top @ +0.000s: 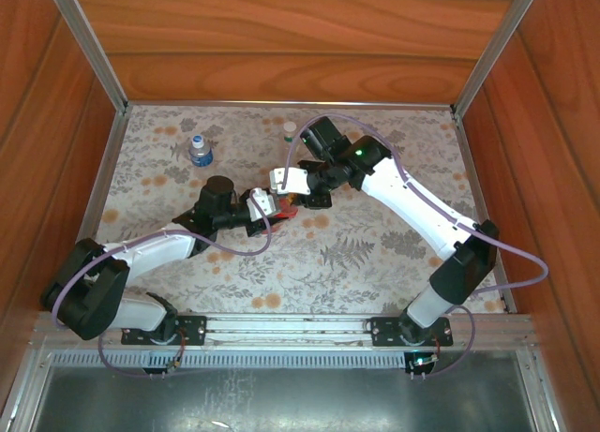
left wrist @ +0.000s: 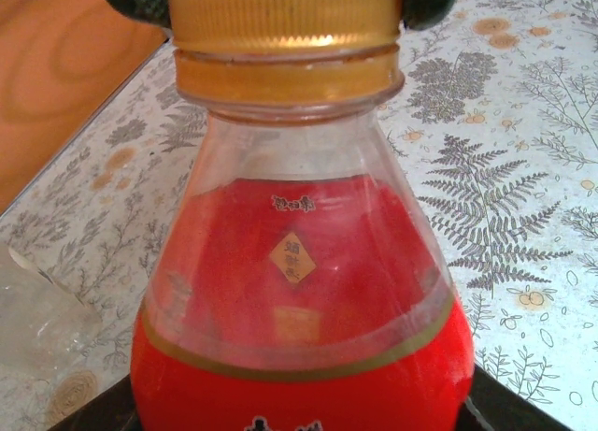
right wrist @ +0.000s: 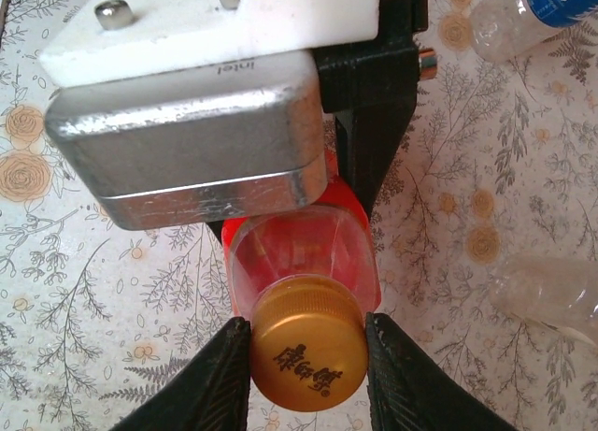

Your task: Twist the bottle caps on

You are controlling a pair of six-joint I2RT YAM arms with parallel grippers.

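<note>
**Item 1.** Left gripper [top: 264, 209], mid-table: jaws closed tight round the body of the red bottle [left wrist: 299, 291], which it holds off the floral table [top: 375, 254].

**Item 2.** Right gripper [right wrist: 306, 330], meeting it from 2 o'clock: both fingers are pressed against the sides of the orange cap [right wrist: 308, 361]. The cap sits on the red bottle's neck, just above the collar ring. How tight it is cannot be told, though it looks to be mid-screwing.

**Item 3.** Blue-label bottle [top: 200, 151], at 11 o'clock from the held bottle, standing well apart.

**Item 4.** Slim clear bottle [top: 290, 130], at 12 o'clock, near the far edge.

**Status.** Items 3 and 4 both look capped. One bottle is in hand and up to two remain.
</note>
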